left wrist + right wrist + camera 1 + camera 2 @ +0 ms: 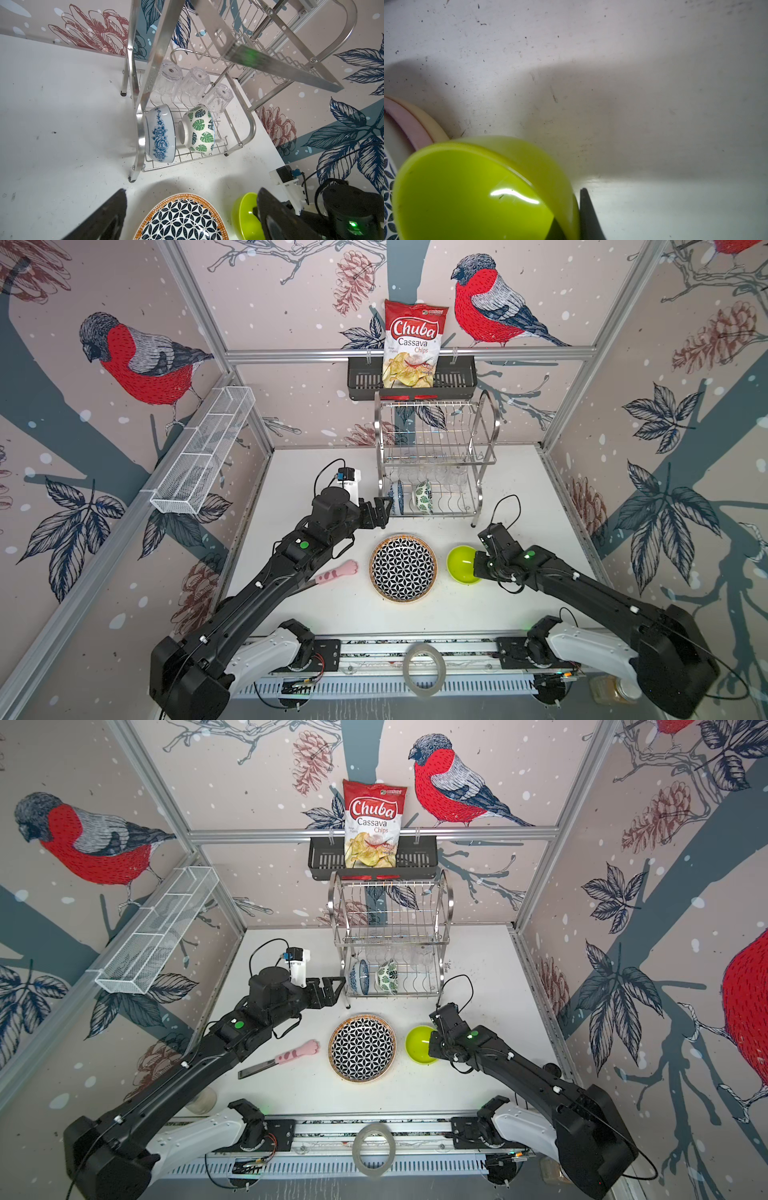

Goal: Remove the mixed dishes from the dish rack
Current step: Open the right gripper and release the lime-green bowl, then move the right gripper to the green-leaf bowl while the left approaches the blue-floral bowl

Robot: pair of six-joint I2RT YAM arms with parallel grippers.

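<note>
White tabletop: right gripper pinches lime plastic bowl by its rim. Left gripper gapes wide, empty, beside steel wire rack.

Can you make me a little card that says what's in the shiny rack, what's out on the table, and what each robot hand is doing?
in rack: blue-floral bowl, green-leaf bowl, three clear glasses, on the dish rack lower shelf
out of rack: patterned plate flat on the table; lime bowl beside it
left gripper: open, empty, near the blue-floral bowl
right gripper: shut on the lime bowl's rim
</note>
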